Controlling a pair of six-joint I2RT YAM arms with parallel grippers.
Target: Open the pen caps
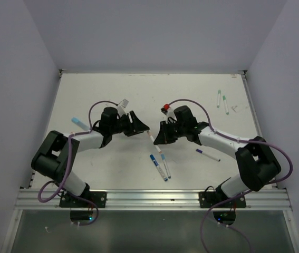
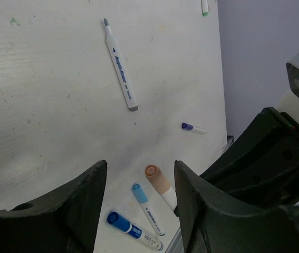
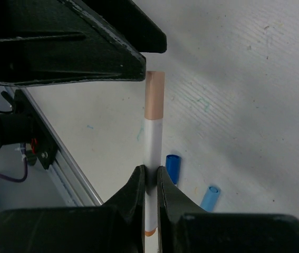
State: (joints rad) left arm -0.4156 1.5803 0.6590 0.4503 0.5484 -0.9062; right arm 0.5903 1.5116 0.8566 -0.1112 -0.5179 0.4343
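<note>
Blue pens [image 1: 158, 167] lie near counter [image 1: 112, 89] front edge, just below end effectors. Purple pen [image 1: 207, 155] to their right. Green pens [image 1: 226, 104] near far right corner. Right end effector [image 3: 150, 176] clamped on white pen [image 3: 153, 142] barrel. Orange cap [image 3: 155, 95] points at left end effector [image 2: 140, 174], whose jaws stand apart, cap tip just beside one jaw.

green-tipped pen [image 2: 205, 6], cut off by the top edge; orange-capped pen [image 3: 154, 132], lower barrel hidden between the right fingers [image 3: 134, 197]
</note>
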